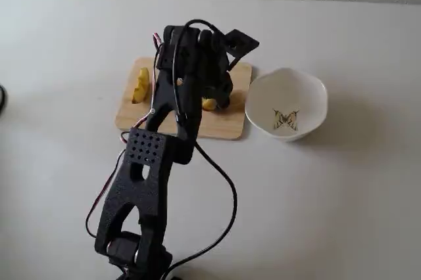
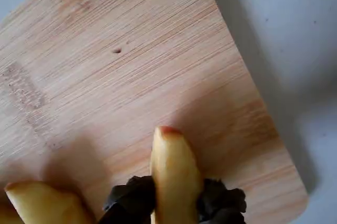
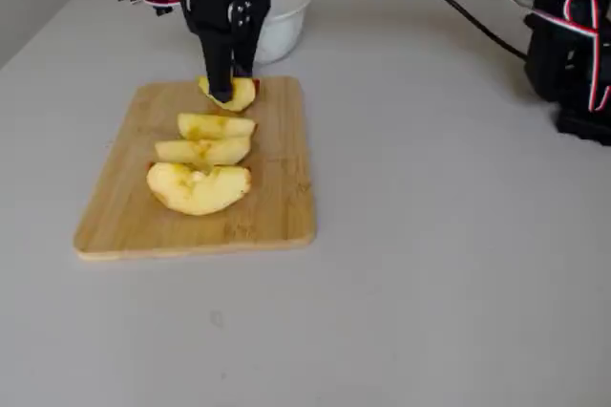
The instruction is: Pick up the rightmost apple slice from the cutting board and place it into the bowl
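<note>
The apple slice [image 2: 174,171], pale yellow with a red tip, sits between my gripper's [image 2: 174,205] dark fingers [image 2: 129,197] in the wrist view. The gripper is shut on it, low over the cutting board [image 2: 131,50]. In one fixed view the gripper [image 3: 225,92] holds the slice [image 3: 241,94] at the far end of the board [image 3: 277,197], near the white bowl [image 3: 282,30]. In the other fixed view the slice [image 1: 209,104] shows under the arm, with the butterfly bowl [image 1: 309,93] to the right of the board [image 1: 223,125].
Three other yellow wedges [image 3: 215,126] [image 3: 202,151] [image 3: 198,187] lie in a row on the board nearer the camera; one shows beside the gripper in the wrist view [image 2: 42,203]. The arm's base and cables [image 3: 573,44] stand at the right.
</note>
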{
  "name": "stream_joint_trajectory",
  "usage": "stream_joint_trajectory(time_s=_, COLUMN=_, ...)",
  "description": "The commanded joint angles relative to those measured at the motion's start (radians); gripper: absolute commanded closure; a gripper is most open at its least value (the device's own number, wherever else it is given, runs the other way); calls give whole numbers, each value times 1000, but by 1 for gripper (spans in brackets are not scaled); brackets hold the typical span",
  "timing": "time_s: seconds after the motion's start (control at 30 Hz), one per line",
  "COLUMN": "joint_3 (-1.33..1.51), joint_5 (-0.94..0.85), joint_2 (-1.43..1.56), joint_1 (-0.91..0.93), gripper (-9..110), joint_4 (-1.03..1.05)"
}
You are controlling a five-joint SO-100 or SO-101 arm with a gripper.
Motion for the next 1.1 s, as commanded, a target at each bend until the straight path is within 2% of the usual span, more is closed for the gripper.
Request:
stream_joint_trajectory(time_s=0.0, joint_3=-17, joint_5=26, joint_2=94, joint_1=3, gripper=101, joint_4=38)
stream_joint_trajectory(time_s=0.33, joint_3=-106, joint_5=170, joint_2=293, joint_1=15, gripper=101, joint_4=32)
stream_joint_trajectory(time_s=0.6, joint_3=-198, joint_5=239, joint_2=365, joint_1=181, gripper=101, joint_4=5)
stream_joint_trajectory(time_s=0.83, joint_3=-230, joint_5=250, joint_2=279, joint_1=377, gripper=101, joint_4=-57)
stream_joint_trajectory(time_s=1.07, joint_3=-318, joint_5=227, joint_2=160, joint_1=413, gripper=101, joint_4=-32)
